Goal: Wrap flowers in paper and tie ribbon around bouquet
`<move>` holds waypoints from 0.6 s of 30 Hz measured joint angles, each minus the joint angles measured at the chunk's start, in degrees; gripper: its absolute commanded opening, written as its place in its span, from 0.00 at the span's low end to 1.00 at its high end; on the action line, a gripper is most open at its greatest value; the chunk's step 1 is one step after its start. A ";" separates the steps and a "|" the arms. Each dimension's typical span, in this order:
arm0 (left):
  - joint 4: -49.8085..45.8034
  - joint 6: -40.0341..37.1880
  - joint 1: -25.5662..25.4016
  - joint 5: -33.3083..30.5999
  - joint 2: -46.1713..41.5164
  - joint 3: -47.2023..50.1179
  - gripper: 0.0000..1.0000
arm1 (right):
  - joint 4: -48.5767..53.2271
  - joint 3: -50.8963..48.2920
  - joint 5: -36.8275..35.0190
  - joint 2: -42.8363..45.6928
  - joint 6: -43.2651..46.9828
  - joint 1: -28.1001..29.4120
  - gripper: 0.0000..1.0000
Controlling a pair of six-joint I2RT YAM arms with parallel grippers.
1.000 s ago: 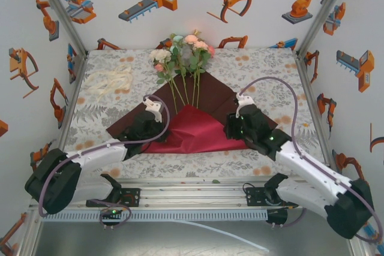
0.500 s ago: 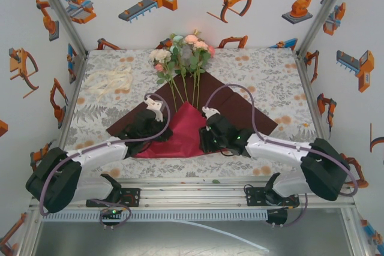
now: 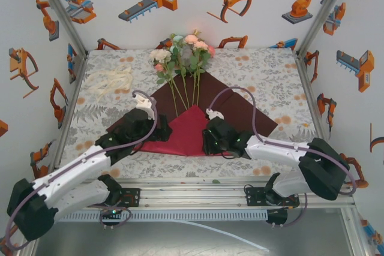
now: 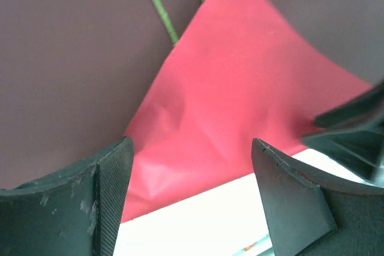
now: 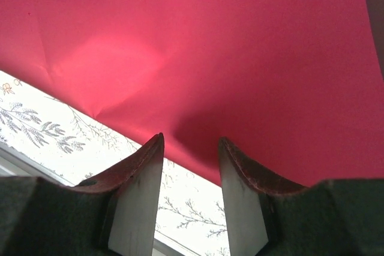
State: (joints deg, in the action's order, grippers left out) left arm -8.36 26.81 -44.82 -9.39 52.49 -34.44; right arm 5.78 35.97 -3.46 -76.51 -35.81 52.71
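The flowers (image 3: pixel 180 58) lie at the back centre, and their green stems (image 4: pixel 159 4) run down onto the dark red paper (image 3: pixel 240 103). A brighter red flap (image 3: pixel 186 130) of the paper is folded up over the stem ends. My left gripper (image 3: pixel 151 131) sits at the flap's left edge; it (image 4: pixel 192 143) is open wide with nothing between its fingers. My right gripper (image 3: pixel 205 142) is at the flap's right lower edge. In the right wrist view it (image 5: pixel 191 139) stands open, its tips at the edge of the red paper (image 5: pixel 210 46). The cream ribbon (image 3: pixel 111 79) lies loose at the back left.
The floral tablecloth (image 3: pixel 270 70) covers the table. White walls with orange robot prints close in the back and both sides. A metal rail (image 3: pixel 192 193) runs along the near edge, between the arm bases. The right gripper's black body (image 4: pixel 354 130) shows close by in the left wrist view.
My left gripper has opened, let go of the paper and risen. My right gripper swept left and is still moving slowly.
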 measured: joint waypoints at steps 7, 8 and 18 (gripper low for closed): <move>-0.66 4.94 -4.28 0.11 2.84 1.53 0.48 | 2.27 -2.62 0.44 4.44 -1.99 0.00 0.41; -0.70 5.55 -4.28 -0.09 4.44 2.62 0.46 | 2.49 -2.95 0.44 4.83 -2.12 0.00 0.41; -1.40 14.80 -4.28 -5.55 7.21 12.46 0.39 | 11.50 -3.98 -6.86 8.85 -4.59 0.00 0.42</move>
State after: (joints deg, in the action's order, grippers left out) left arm -9.76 41.60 -49.10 -14.94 59.70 -21.98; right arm 17.28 31.99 -10.33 -67.66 -40.40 52.71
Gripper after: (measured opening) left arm 0.382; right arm 0.415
